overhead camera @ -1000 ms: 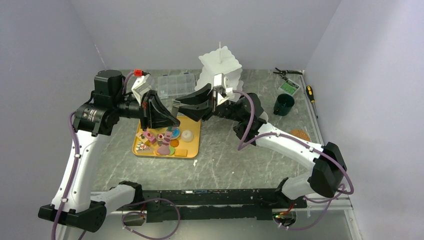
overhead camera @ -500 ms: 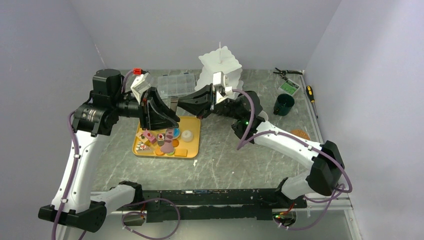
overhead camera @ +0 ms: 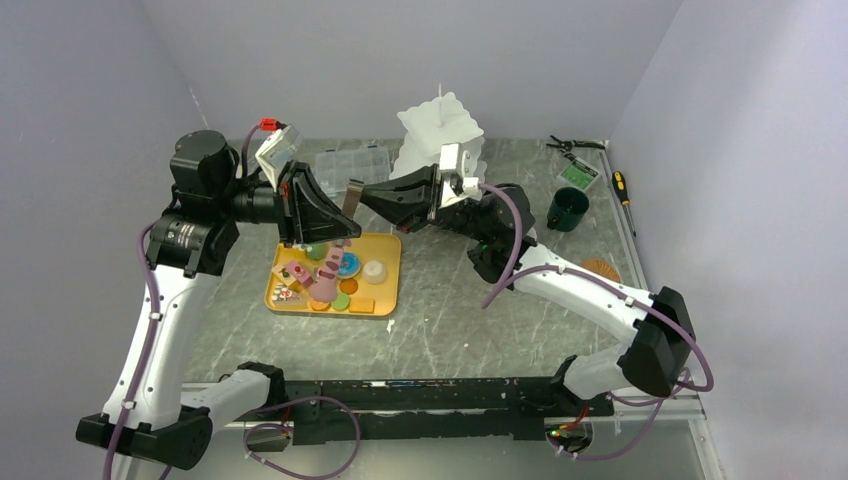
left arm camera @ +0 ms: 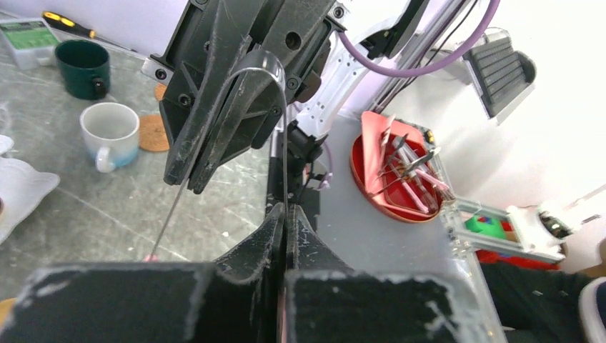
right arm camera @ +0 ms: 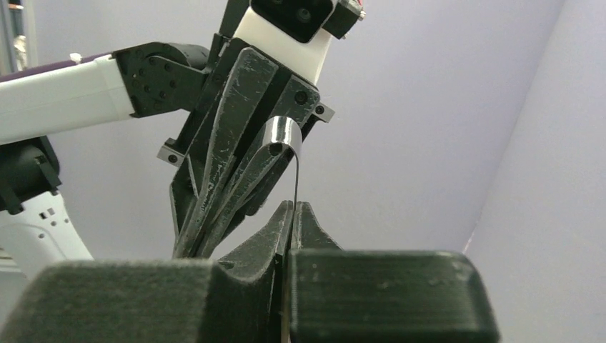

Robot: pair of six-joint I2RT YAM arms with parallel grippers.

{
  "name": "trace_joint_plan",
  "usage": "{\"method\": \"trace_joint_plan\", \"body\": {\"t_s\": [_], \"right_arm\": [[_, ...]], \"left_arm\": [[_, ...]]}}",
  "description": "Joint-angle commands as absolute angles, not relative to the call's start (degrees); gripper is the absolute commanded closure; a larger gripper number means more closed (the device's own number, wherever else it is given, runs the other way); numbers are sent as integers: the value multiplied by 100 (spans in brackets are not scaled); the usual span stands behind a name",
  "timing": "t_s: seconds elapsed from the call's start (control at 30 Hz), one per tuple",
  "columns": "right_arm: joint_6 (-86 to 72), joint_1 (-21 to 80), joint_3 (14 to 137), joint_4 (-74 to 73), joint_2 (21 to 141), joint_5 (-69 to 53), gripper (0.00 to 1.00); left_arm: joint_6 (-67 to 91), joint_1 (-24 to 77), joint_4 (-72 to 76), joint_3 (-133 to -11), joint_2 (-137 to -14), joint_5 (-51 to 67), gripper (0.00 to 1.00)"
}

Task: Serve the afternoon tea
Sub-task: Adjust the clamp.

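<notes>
Toy pastries (overhead camera: 348, 265): lying on yellow tray (overhead camera: 385, 288), waiting for serving. Above tray, tongs (right arm camera: 284, 134) being held jointly, probably for re-gripping; left gripper (left arm camera: 284, 214) and right gripper (right arm camera: 293, 212) each pinching a thin blade, fingers pressed together. Tiered stand (overhead camera: 440, 125) standing behind tray.

Thin bent metal tongs (overhead camera: 352, 196) hang in the air near a yellow rectangular tray (overhead camera: 390, 295). Behind the tray lies a clear plastic compartment box (overhead camera: 352, 168).

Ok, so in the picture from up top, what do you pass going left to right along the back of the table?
Going across: clear compartment box → white tiered stand → dark-green mug → screwdriver. The pliers, the green card and the cork coaster overlap these, so they are left out.
</notes>
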State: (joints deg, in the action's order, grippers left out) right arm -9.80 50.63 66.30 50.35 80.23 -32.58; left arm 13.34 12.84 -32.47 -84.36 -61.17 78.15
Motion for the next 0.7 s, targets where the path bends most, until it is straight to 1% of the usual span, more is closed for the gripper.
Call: {"method": "trace_joint_plan", "body": {"t_s": [0.0,0.27,0.43,0.6,0.63,0.67], "right_arm": [[-240,5003,6587,4558,7892,-2818,100],[391,4840,6558,4069,7930,-2462,100],[531,4763,6564,3984,7969,-2282,100],[570,4763,6628,3831,8046,-2125,100],[412,4764,6646,3855,8048,-2225,99],[160,4761,6647,3929,8050,-2381,91]], "left_arm": [[2569,1348,-2019,-8291,-5828,8304,97],[3981,1345,-558,-8217,-5689,8600,97],[3698,1345,-947,-8337,-5652,8700,97],[3675,1353,-918,-8307,-5617,8697,97],[3560,1353,-987,-8308,-5629,8698,97],[3396,1354,-1140,-8311,-5640,8694,97]]}}
